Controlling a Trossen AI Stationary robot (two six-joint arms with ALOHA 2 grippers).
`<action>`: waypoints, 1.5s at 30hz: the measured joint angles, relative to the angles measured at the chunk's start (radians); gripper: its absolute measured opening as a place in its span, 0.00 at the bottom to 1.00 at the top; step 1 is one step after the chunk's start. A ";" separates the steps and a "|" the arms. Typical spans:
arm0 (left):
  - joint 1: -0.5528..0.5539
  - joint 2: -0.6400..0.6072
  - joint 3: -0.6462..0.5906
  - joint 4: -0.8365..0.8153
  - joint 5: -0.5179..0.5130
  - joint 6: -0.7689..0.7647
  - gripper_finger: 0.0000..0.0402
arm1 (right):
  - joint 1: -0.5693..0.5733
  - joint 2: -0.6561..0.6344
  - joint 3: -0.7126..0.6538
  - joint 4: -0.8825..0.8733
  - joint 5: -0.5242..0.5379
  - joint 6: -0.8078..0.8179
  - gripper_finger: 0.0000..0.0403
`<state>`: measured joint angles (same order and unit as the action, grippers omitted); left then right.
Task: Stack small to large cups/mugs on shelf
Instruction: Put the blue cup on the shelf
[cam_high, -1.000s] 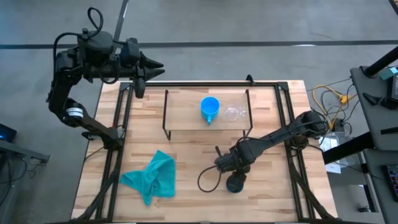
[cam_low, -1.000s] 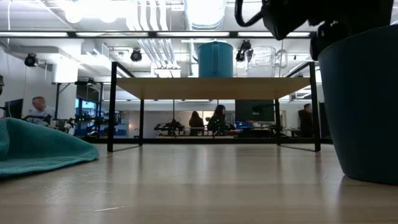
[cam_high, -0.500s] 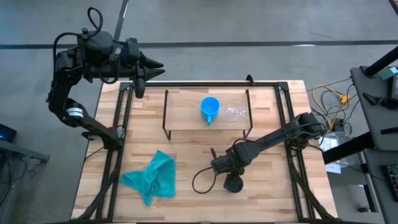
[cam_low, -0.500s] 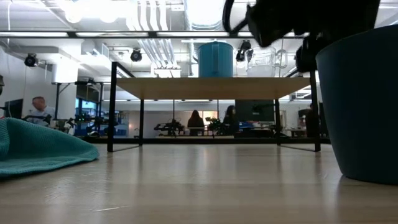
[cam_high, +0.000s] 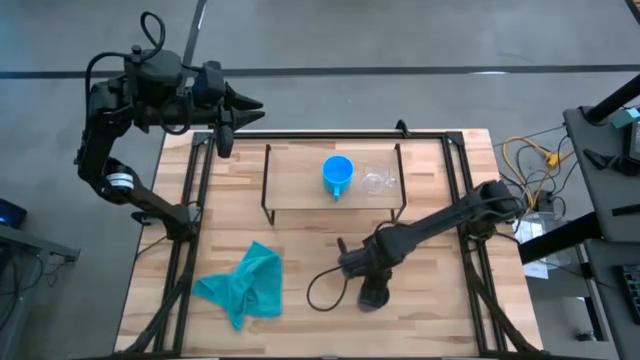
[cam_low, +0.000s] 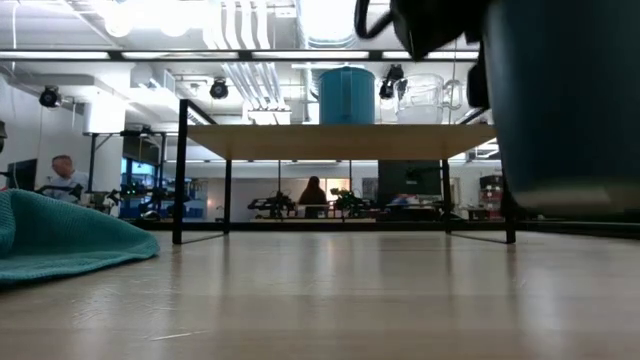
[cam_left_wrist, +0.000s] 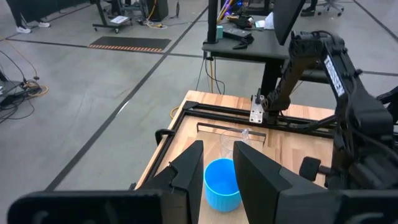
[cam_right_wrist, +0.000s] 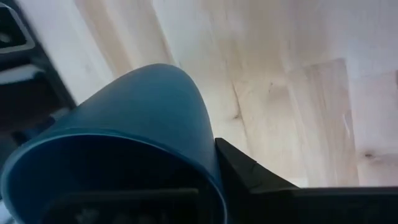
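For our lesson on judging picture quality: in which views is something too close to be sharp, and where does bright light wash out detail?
Low view: the dark cup looms soft-edged at the right, and ceiling lights glare above the shelf. Right wrist view: the same cup fills the lower left of the frame, blurred, over pale, washed-out table wood. High view: evenly lit, with the blue mug crisp.
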<state>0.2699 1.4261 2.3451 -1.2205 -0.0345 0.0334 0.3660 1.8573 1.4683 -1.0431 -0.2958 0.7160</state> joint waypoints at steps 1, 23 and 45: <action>0.000 0.000 0.000 0.000 0.000 0.000 0.19 | -0.002 -0.013 0.003 -0.002 0.001 0.010 0.03; 0.000 0.030 -0.008 0.005 0.000 -0.080 0.19 | -0.184 -0.093 0.768 -0.268 0.727 -0.343 0.02; -0.004 0.139 -0.017 -0.142 0.000 -0.148 0.19 | -0.418 0.053 0.879 -0.035 0.742 -0.735 0.02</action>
<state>0.2661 1.5653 2.3283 -1.3621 -0.0341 -0.1150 -0.0523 1.9099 2.3470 -1.0778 0.4458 -0.0186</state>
